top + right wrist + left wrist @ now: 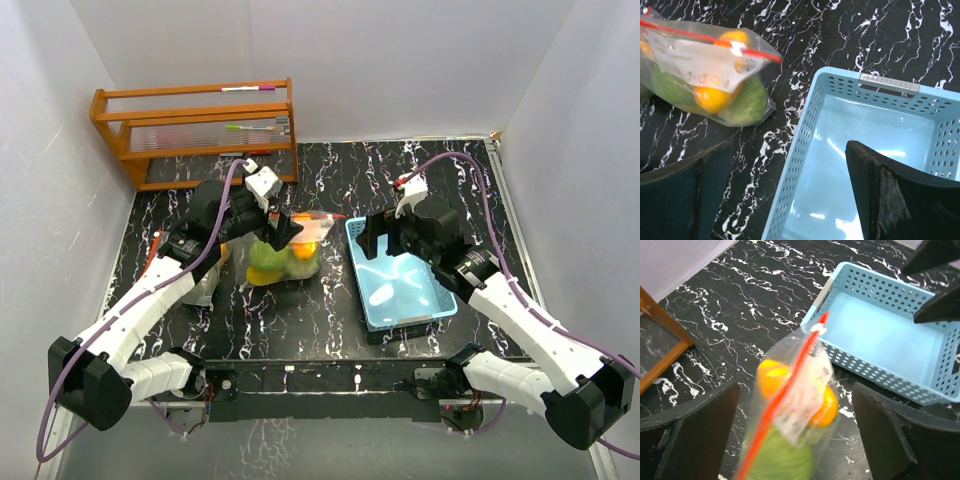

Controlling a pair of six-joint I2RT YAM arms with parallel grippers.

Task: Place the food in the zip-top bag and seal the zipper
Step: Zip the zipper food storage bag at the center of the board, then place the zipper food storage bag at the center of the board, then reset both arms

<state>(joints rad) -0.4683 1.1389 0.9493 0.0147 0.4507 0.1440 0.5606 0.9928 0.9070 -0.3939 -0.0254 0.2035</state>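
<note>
Black marbled table (pixel 330 320), white walls, and the zip-top bag (pixel 292 250) sits at centre, just left of the light-blue basket (pixel 805 130). The food (pixel 745 102) is inside it (greens below, oranges above). Left gripper (pixel 795 437) hangs over the bag, fingers wide apart; right gripper (pixel 790 200) gapes over the basket. Red zipper (pixel 685 31) looks shut, though blur makes that unsure. Thin, slippery film around a lumpy, light load: pinch the stiffer zipper strip near one end.
</note>
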